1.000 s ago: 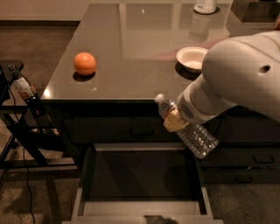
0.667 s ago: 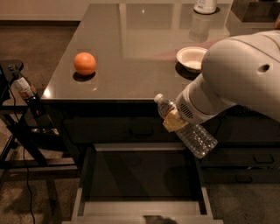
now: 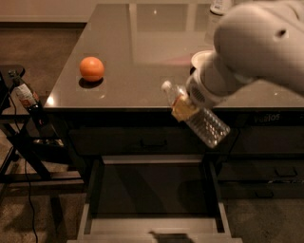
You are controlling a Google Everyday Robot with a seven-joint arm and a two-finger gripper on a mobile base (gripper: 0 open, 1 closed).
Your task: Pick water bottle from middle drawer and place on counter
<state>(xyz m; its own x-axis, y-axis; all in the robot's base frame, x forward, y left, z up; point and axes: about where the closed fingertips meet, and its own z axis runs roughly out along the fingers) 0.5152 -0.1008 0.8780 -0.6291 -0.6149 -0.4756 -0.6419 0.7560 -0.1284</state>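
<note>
Jaws of the gripper are clamped on the water bottle just below its neck, holding it in the air. The bottle is tilted, its pale cap pointing to ten o'clock and its ribbed base to four o'clock. It hangs in front of the front edge of the table, across a dark drawer front, and above the right side of the open middle drawer. It touches neither the table nor the drawer. The drawer sits at six o'clock in the view, pulled out, with its dark floor bare inside the grey walls. The bulky white arm comes in from two o'clock and hides part of a white bowl on the table behind it. An orange rests on the table at ten o'clock from the bottle, well apart from it. A white container stands at the table's far edge, at one o'clock. At nine o'clock, off the table, a dark bottle with a red-white label leans on a black metal stand.
</note>
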